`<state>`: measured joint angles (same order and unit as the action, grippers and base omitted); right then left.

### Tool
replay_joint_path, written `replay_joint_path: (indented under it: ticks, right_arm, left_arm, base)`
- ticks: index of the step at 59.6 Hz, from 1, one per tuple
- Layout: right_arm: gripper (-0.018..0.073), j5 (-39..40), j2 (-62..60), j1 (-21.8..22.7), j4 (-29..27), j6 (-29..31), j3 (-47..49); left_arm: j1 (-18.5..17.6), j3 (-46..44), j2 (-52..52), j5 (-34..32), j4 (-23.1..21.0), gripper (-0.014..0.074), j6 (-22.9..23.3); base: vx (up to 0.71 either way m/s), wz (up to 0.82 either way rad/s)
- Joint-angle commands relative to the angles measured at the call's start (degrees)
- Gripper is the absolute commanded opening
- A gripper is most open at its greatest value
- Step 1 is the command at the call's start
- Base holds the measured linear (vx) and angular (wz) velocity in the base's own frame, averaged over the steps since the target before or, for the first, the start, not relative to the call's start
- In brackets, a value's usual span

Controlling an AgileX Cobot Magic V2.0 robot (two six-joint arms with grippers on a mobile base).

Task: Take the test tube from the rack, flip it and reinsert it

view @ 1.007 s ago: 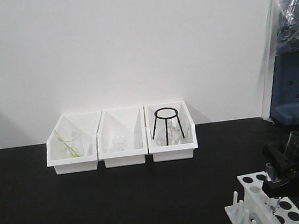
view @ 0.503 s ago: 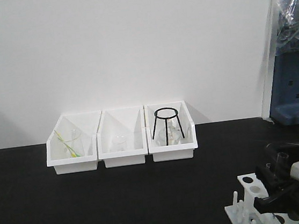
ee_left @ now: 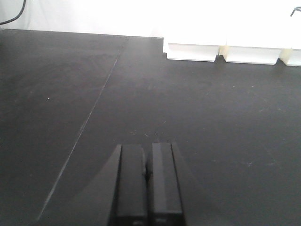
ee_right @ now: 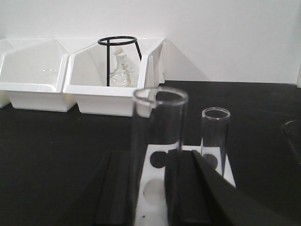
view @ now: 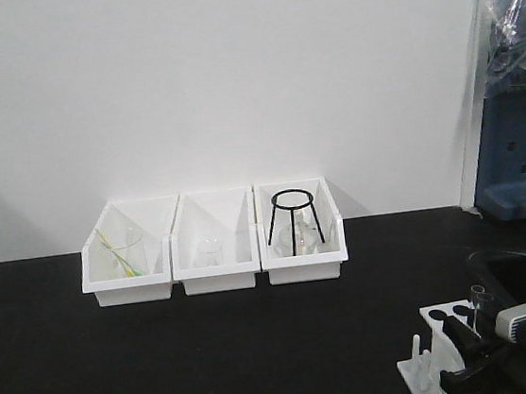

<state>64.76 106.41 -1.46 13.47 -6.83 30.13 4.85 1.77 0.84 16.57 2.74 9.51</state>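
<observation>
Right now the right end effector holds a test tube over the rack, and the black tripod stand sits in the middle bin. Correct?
Not quite. The black tripod stand sits in the rightmost bin, not the middle one, as the exterior front-facing view shows. The right end effector does hold a test tube over the rack.

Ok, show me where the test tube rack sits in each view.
Front view: the rack sits at the bottom right, partly behind the right gripper.
Left wrist view: not in it.
Right wrist view: bottom centre, between the gripper's fingers.
Shared landmark: the bin with the black tripod stand.
</observation>
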Motion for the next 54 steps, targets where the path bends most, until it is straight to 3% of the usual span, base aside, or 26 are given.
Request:
replay_joint_path:
  ticks: [1,10,24,33,40,45,54]
  right_arm:
    - [0.0016,5.0,-1.6,0.3,-0.1,1.1,1.2]
    - [0.0094,6.0,-1.4,0.3,0.1,1.1,1.2]
    - [0.0354,12.1,-1.7,0.3,0.1,1.3,0.9]
    - [0.0472,9.7,-7.0,0.3,0.2,-1.1,0.9]
    - [0.0454,3.1,-15.3,0.3,0.3,-5.1,0.9]
    - [0.0388,-3.8,-23.1,0.3,1.2,-8.1,0.9]
    - [0.0116,-23.7,-40.1,0.3,6.9,-17.5,0.9]
  left_arm:
    - [-0.3,0.1,0.7,-5.0,-0.2,-0.0006,0.0]
    - [-0.3,0.1,0.7,-5.0,-0.2,-0.0006,0.0]
    - [-0.3,0.1,0.7,-5.0,-0.2,-0.0006,0.0]
    - [-0.3,0.1,0.7,-5.0,-0.2,-0.0006,0.0]
    - [-0.3,0.1,0.7,-5.0,-0.2,-0.0006,0.0]
    - [-0.3,0.1,0.7,-5.0,-0.2,-0.0006,0.0]
    - [-0.3,0.1,0.7,-5.0,-0.2,-0.0006,0.0]
  base:
    - [0.0,0.0]
    - [0.0,0.0]
    - [0.0,0.0]
    - [0.0,0.0]
    - [0.0,0.0]
    - [0.0,0.0]
    - [0.0,0.0]
